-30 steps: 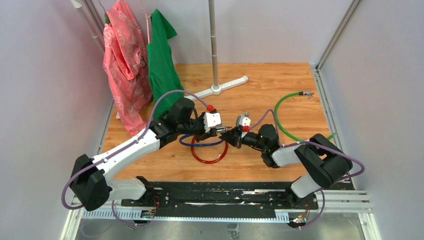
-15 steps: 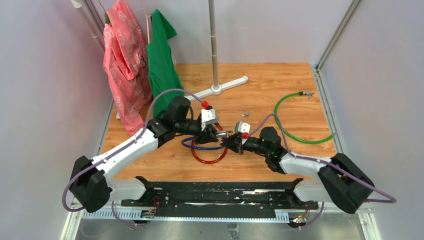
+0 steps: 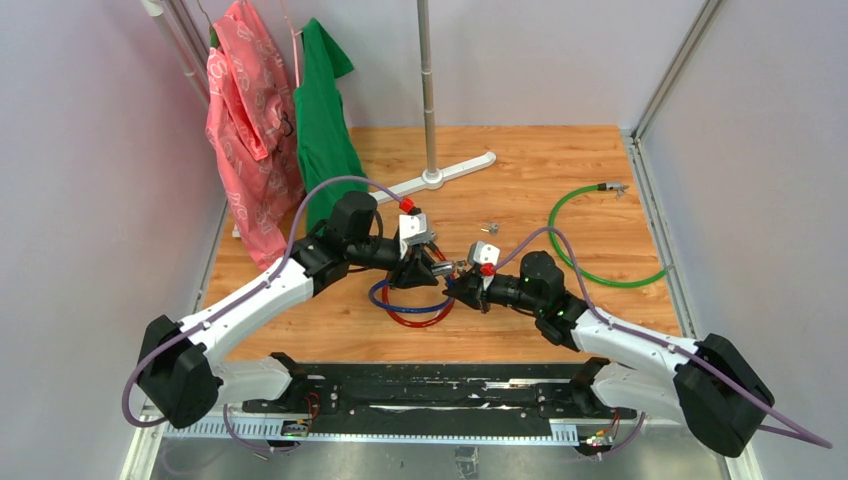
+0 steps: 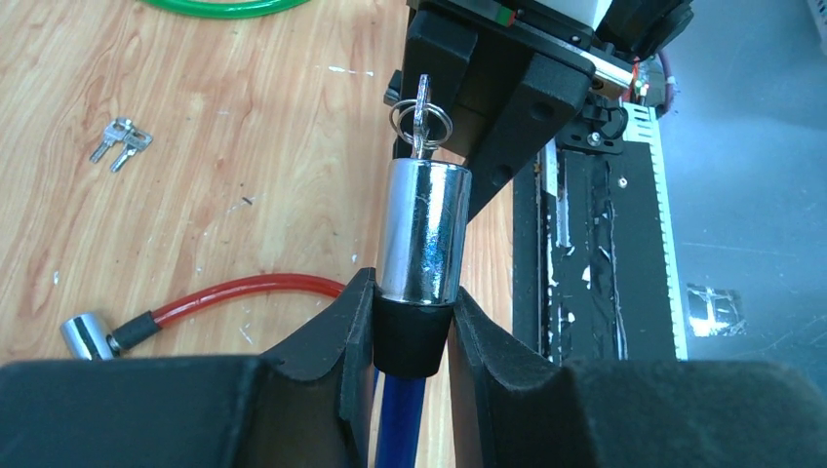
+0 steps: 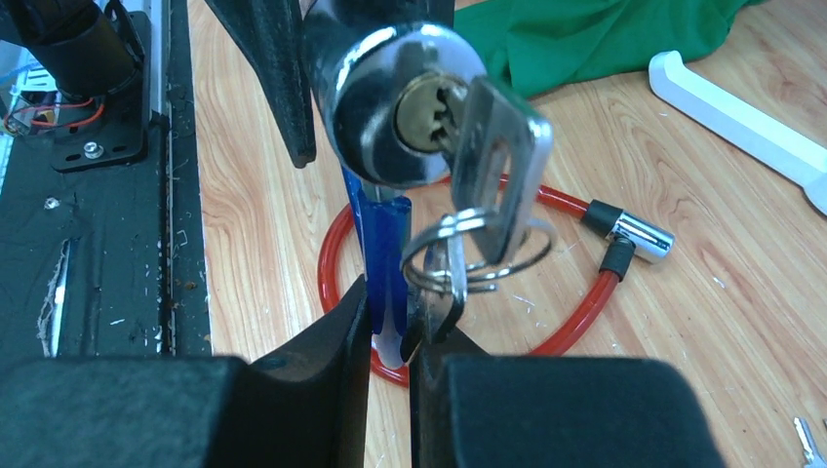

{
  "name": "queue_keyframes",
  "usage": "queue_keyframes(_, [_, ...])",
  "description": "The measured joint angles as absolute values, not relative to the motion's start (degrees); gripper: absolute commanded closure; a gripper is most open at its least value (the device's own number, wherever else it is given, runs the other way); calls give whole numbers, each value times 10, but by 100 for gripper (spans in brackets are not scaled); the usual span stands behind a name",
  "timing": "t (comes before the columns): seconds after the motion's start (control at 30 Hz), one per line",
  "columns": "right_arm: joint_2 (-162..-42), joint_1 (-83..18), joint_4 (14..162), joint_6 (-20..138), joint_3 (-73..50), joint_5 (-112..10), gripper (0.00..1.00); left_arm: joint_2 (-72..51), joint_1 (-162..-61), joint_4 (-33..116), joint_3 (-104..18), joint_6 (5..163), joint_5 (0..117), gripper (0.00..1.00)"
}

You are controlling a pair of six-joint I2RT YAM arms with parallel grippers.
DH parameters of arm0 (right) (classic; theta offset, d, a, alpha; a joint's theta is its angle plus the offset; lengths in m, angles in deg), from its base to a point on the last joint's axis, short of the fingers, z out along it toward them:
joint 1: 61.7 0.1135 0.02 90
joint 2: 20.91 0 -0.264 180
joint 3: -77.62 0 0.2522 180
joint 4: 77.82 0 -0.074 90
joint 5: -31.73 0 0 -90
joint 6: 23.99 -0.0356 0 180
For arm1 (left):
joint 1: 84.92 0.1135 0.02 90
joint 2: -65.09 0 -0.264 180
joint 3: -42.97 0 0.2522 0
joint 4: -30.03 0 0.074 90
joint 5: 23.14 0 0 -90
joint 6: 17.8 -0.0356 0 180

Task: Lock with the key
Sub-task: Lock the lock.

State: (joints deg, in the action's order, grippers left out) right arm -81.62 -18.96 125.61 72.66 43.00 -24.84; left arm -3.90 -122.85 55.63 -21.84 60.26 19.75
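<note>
While the left gripper (image 4: 412, 292) clamps the black collar (image 4: 408, 341) under the chrome lock cylinder (image 4: 424, 229) at centre frame, the key (image 5: 499, 161) sits in its keyhole, upper middle of the right wrist view; just below, the right gripper (image 5: 398, 317) pinches the other end of the blue cable (image 5: 488, 255).

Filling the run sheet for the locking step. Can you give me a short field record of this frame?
left gripper: shut on blue cable lock, at black collar under chrome cylinder
the key: in the cylinder's keyhole
right gripper: pinching other end of the blue cable
table: loose key pair, red cable lock
</note>
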Motion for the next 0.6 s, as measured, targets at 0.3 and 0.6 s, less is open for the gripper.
queue_keyframes(0.3, [-806,-165,1175,767,409,-302,100,-39,-1248,545,-206,578,240,100])
queue_keyframes(0.6, [-864,-164,1236,828,410,-354,83,-38,-1256,557,-202,472,323,100])
